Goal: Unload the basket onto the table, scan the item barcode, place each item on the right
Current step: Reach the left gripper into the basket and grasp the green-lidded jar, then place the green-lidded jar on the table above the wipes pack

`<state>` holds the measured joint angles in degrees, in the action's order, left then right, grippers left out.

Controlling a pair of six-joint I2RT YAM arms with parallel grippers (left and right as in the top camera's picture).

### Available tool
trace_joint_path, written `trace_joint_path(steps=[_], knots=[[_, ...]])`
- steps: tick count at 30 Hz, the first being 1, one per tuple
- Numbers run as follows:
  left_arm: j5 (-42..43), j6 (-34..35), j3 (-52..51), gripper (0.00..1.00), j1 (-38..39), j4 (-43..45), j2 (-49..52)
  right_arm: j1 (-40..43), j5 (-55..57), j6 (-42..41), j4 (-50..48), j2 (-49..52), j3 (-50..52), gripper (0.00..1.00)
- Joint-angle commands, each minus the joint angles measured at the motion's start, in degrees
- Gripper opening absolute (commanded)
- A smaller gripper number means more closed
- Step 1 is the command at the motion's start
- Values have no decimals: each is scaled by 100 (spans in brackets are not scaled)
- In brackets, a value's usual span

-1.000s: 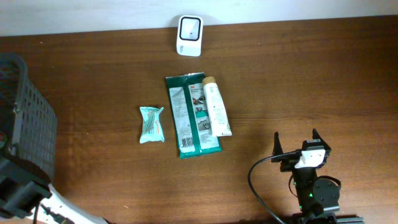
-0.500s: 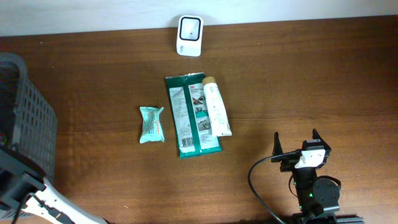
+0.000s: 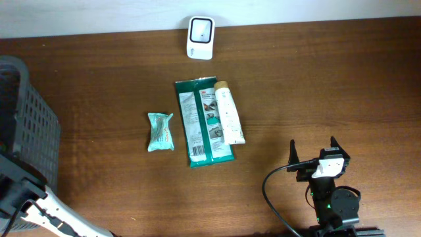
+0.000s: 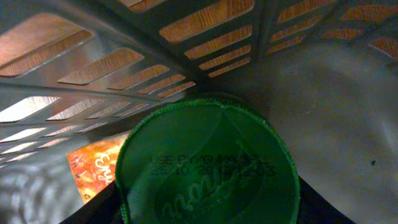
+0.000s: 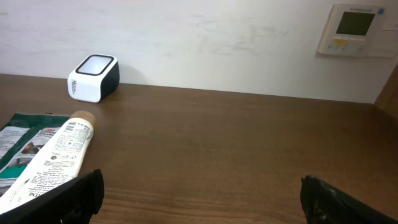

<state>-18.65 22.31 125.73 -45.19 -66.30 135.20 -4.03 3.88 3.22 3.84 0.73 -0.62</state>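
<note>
Lid (image 4: 208,155), green, sits at left tool (image 4: 208,214) inside basket (image 3: 29,125), grip unclear; right tool (image 3: 314,150) spread wide above counter (image 3: 329,79).

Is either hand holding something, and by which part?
Right gripper: nothing, jaws open. Left gripper straddles a green lid inside the basket; whether it grips yet cannot be told.
</note>
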Motion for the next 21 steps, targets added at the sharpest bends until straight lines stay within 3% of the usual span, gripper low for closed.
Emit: trace_joint_path(steps=[1, 9, 12, 17, 21], knots=[[463, -9, 74, 36, -37, -11, -470, 35, 68, -26, 42, -37, 31, 98], [2076, -9, 195, 35, -20, 59, -2664, 35, 68, -26, 42, -37, 31, 98], [2363, -9, 195, 36, 378, 66, -3585, 35, 68, -26, 42, -37, 31, 98], [2293, -13, 179, 36, 2369, -236, -4251, 35, 68, -26, 42, -37, 31, 98], [1047, -11, 61, 36, 3971, -942, -3897, 35, 68, -26, 44, -37, 31, 98]])
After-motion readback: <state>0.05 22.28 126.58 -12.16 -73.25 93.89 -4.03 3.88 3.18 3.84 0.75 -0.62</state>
